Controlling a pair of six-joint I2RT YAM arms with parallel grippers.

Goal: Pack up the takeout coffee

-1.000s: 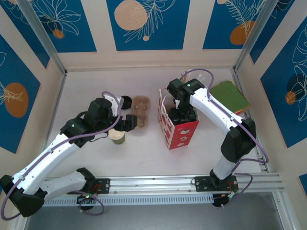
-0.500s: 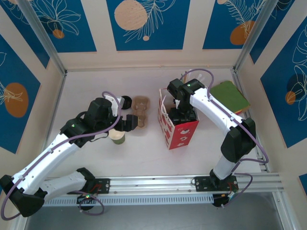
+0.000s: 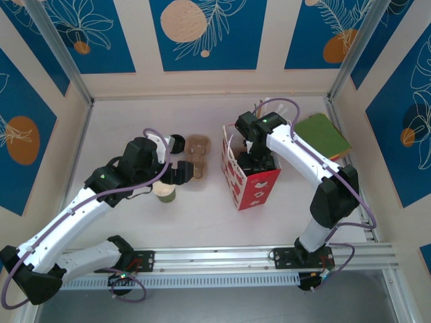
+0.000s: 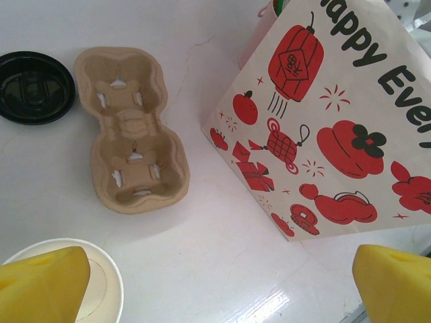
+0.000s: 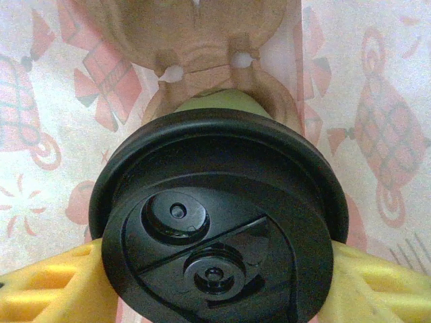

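Between right tool fingers: coffee gripped at its sides, upright, inside bag | carrier straight below cup, along tool's reach | left tool wide open, well apart, farther

On the table, the bag is stood upright just to 3 o'clock of centre. The cup carrier is laid flat at the bag's 9 o'clock, near it but apart. The loose lid is set just beside the carrier at its 10 o'clock, and the lidless cup is placed at the carrier's 7 o'clock. A flat pad is laid at the bag's 2 o'clock, near the right wall. And inside the bag, the takeout coffee is seen, lid up, with a second carrier lying beneath it.
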